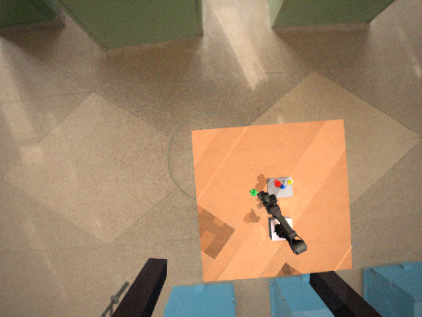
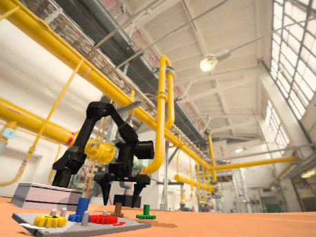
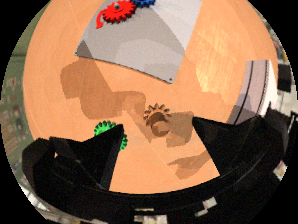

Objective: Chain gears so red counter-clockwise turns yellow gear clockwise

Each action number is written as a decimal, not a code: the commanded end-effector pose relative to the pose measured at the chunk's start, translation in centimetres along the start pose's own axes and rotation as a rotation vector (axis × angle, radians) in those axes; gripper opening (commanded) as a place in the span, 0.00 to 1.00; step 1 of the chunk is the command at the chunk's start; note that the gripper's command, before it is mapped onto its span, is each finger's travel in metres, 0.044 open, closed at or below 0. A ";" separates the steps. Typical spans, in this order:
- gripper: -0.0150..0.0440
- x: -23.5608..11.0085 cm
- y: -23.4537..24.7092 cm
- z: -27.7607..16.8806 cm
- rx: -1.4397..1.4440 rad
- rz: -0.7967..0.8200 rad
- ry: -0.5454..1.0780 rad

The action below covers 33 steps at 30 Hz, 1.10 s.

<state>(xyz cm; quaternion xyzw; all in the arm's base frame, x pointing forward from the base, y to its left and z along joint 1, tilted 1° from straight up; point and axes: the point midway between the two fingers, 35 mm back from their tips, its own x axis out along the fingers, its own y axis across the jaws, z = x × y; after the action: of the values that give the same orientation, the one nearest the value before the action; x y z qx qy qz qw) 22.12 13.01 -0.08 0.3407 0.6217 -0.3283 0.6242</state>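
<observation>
The grey board (image 1: 275, 193) (image 2: 72, 232) (image 3: 150, 37) carries the red gear (image 1: 277, 183) (image 2: 103, 219) (image 3: 119, 11), the yellow gear (image 1: 289, 182) (image 2: 50, 221) and a blue gear (image 1: 283, 186) (image 2: 82, 208) (image 3: 145, 1). The blue gear sits low on the board beside the red one. Bare pegs (image 2: 85, 218) show in the exterior view. A brown gear (image 2: 118, 209) (image 3: 157, 114) lies flat on the table off the board. A green gear (image 1: 253, 192) (image 2: 146, 216) (image 3: 105, 129) stands farther out. My gripper (image 2: 119, 204) (image 3: 158, 124) is open above the brown gear, fingertips on either side, not touching it.
The pale block (image 1: 274, 231) (image 2: 45, 197) (image 3: 250, 92) at the arm's base stands behind the board. In the wrist view the green gear is partly hidden behind the left finger. The arm's shadow lies across the table (image 1: 230, 161) and the board corner.
</observation>
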 end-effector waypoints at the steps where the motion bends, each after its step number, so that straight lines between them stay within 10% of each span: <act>1: 0.91 0.1 0.0 -0.1 0.005 -0.001 0.006; 13: 0.38 0.1 0.0 -0.1 0.005 -0.001 0.006; 33: 0.25 -2.3 0.7 -0.1 0.005 0.000 0.006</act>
<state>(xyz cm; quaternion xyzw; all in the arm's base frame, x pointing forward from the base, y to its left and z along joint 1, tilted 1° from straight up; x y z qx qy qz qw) 22.29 13.15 1.21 0.3370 0.6240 -0.3320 0.6219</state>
